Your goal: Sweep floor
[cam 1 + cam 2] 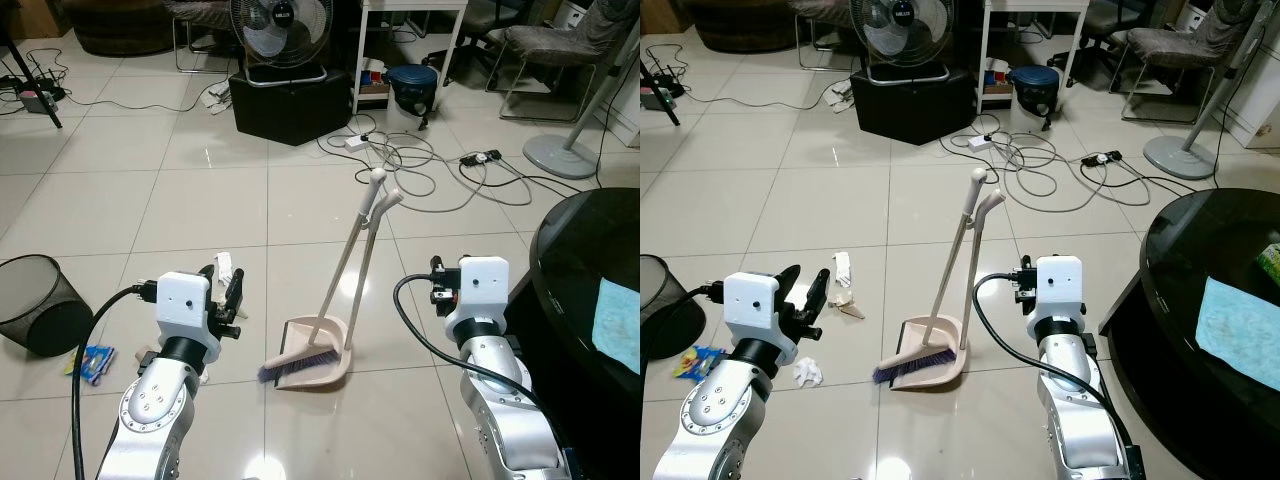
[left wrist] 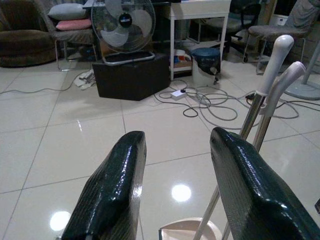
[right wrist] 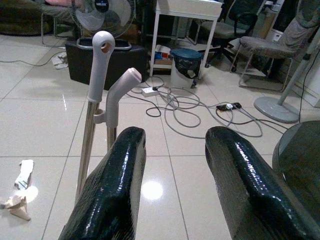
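Tiled floor [image 1: 150, 190]. Broom [image 1: 345, 262] clipped upright in dustpan [image 1: 318, 352], centred between arms. Left gripper [image 2: 172, 185] released, empty, left of dustpan. Right gripper [image 3: 170, 182] released, empty, right of handles. Paper scraps [image 1: 845, 290] near left gripper.

Even indoor light, ceiling-lamp glare on glossy floor [image 1: 262, 466], sharp, wrist views dimmer

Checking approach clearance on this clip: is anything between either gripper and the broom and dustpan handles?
Nothing visible blocks them. The broom stands clipped in the dustpan on bare tile between the arms. The left gripper and right gripper are both open, with the handles ahead. Paper scraps lie off toward the left arm, cables farther back.
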Tool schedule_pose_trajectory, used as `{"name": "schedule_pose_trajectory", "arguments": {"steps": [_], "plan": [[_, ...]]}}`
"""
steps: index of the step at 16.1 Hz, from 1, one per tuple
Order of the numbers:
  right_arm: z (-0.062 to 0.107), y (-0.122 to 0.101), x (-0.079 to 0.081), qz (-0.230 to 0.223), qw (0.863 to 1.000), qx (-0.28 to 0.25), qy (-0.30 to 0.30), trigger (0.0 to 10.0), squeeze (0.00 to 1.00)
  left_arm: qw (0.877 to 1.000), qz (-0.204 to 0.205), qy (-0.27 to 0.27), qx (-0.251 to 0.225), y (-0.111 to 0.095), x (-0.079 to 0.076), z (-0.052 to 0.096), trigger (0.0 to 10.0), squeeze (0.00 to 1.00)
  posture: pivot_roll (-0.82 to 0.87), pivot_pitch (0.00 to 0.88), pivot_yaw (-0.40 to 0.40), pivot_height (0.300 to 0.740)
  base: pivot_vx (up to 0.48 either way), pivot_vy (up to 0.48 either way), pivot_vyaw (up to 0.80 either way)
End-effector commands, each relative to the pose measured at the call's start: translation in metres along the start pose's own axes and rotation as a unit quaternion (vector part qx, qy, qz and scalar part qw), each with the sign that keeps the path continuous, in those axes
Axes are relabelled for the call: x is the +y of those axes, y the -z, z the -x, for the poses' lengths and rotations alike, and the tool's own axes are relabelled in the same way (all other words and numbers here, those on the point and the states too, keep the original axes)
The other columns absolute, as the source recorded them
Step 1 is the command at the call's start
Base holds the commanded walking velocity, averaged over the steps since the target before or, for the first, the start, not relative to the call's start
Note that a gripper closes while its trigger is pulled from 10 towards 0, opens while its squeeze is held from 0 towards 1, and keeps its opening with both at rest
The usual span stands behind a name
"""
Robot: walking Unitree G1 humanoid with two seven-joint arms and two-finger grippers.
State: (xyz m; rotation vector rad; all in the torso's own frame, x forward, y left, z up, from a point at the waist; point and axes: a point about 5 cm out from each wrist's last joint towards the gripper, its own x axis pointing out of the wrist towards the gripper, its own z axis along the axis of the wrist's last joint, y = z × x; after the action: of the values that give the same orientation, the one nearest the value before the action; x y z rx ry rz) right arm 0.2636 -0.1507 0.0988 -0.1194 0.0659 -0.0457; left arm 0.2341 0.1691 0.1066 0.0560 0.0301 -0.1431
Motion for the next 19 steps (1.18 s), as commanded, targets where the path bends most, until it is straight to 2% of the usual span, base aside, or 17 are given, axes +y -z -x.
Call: {"name": "schedule_pose_trajectory", "arguments": {"steps": [1,6,7,8,9,10,11,13,15,17,19], "plan": [[0.0,-0.003,-0.001,-0.004,1.0,-0.002,0.001,10.0,0.0,1.0,-0.001,0.003,0.003,-0.001,-0.001,0.002,10.0,0.0,-0.02,0.049,0.002,0.74,0.0,0.0,0.0],[0.0,-0.003,-0.001,-0.004,1.0,-0.002,0.001,10.0,0.0,1.0,-0.001,0.003,0.003,-0.001,-0.001,0.002,10.0,0.0,-0.02,0.049,0.002,0.74,0.0,0.0,0.0],[-0.006,-0.017,-0.002,-0.01,1.0,-0.011,-0.012,10.0,0.0,0.999,-0.027,-0.015,-0.011,-0.015,0.0,-0.011,10.0,0.0,-0.02,0.034,-0.032,0.74,0.0,0.0,0.0],[-0.018,-0.033,-0.004,-0.022,0.999,-0.032,-0.023,10.0,0.0,0.998,-0.041,-0.032,-0.039,-0.03,0.002,-0.028,10.0,0.0,-0.02,0.031,-0.033,0.74,0.0,0.0,0.0],[-0.021,-0.035,-0.004,-0.031,0.999,-0.035,-0.027,10.0,0.0,0.997,-0.045,-0.031,-0.048,-0.034,0.002,-0.032,10.0,0.0,-0.02,0.031,-0.034,0.74,0.0,0.0,0.0],[-0.02,-0.037,-0.003,-0.05,0.997,-0.037,-0.038,10.0,0.0,0.997,-0.045,-0.021,-0.051,-0.035,0.001,-0.032,10.0,0.0,-0.02,0.032,-0.033,0.74,0.0,0.0,0.0],[-0.019,-0.038,-0.002,-0.05,0.997,-0.038,-0.045,10.0,0.0,0.998,-0.044,-0.019,-0.052,-0.036,0.0,-0.032,10.0,0.0,-0.03,0.033,-0.033,0.74,0.0,0.0,0.0],[-0.021,-0.043,-0.004,0.012,0.998,-0.067,-0.018,10.0,0.0,0.998,-0.027,-0.006,-0.053,-0.037,-0.004,-0.033,10.0,0.0,-0.03,0.035,-0.033,0.74,0.0,0.0,0.0],[-0.022,-0.047,-0.003,0.013,0.996,-0.088,-0.022,10.0,0.0,0.997,-0.036,-0.008,-0.065,-0.039,-0.007,-0.034,10.0,0.0,-0.03,0.035,-0.034,0.74,0.0,0.0,0.0],[-0.023,-0.043,-0.006,0.024,0.997,-0.069,-0.015,10.0,0.0,0.997,-0.056,-0.004,-0.062,-0.035,-0.01,-0.035,10.0,0.0,-0.03,0.034,-0.036,0.74,0.0,0.0,0.0],[-0.018,-0.037,-0.004,-0.003,0.997,-0.054,-0.05,10.0,0.0,0.996,-0.073,0.008,-0.059,-0.032,-0.011,-0.034,10.0,0.0,-0.03,0.033,-0.039,0.74,0.0,0.0,0.0]]}}
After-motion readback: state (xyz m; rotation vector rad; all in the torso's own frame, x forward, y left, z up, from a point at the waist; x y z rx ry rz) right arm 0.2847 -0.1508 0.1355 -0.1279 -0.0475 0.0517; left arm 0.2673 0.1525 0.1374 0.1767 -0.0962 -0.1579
